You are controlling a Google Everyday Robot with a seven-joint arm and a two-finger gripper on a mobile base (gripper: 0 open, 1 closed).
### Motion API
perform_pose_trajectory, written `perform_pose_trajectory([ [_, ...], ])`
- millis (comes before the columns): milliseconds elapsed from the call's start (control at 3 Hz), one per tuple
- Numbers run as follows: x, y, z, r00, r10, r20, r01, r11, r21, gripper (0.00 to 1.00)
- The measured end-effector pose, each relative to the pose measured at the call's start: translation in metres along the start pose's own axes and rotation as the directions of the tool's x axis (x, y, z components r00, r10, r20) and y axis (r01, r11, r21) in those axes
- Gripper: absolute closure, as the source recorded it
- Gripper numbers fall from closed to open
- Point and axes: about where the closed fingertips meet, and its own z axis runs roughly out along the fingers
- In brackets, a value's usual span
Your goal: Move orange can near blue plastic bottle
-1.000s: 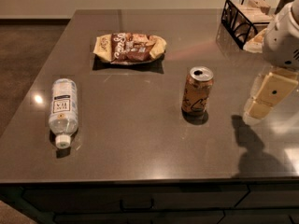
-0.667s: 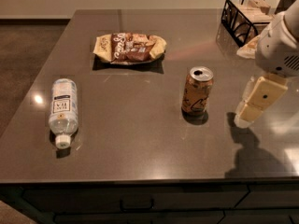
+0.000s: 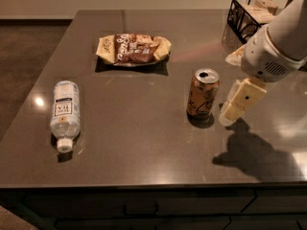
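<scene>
Pincer (image 3: 229,115) is hanging just beside the upright orange can (image 3: 202,95) on the table (image 3: 144,147); whether it is spread, I cannot tell.

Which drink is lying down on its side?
The blue plastic bottle lies flat, with its cap toward the near edge. The orange can stands upright, with the gripper close beside it.

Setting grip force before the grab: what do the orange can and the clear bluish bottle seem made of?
The upright orange-tan drink can looks like thin aluminium: silvery top, glossy printed side. The clear, pale bluish bottle, lying down, looks like thin plastic: see-through body, white cap, label perhaps paper. The gripper hangs beside the can, opposite the bottle.
</scene>
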Motion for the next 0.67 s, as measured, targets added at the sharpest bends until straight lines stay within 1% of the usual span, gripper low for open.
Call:
perform_pose_trajectory([
  [333,-0.006,-0.014,0.020,0.999,0.026,0.039,-0.025,0.9995,-0.021,0.00],
  [667,-0.018,-0.017,0.033,0.996,0.044,0.080,-0.041,0.9984,-0.040,0.00],
])
